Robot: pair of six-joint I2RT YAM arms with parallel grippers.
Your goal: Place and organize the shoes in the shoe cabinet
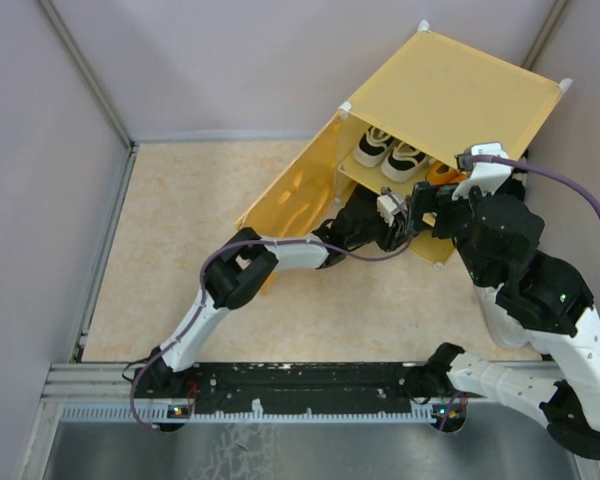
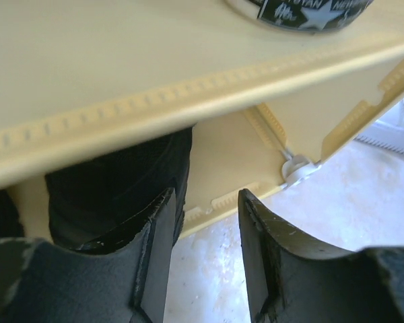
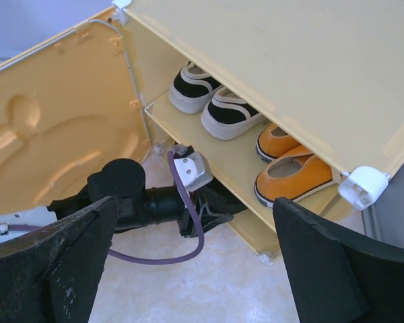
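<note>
The yellow shoe cabinet stands at the back right with its door swung open to the left. On its inner shelf sit the black-and-white pair and the orange pair. An all-black shoe lies in the lower compartment under the shelf. My left gripper is open at the mouth of that compartment, with the black shoe just outside its left finger and bare floor between the jaws. It also shows in the right wrist view. My right gripper is wide open and empty, hovering above the left wrist.
The cabinet's front lower edge and a white corner connector are close ahead of the left fingers. The left arm's purple cable loops under the right gripper. Grey walls close the back and sides. A metal rail runs along the near edge.
</note>
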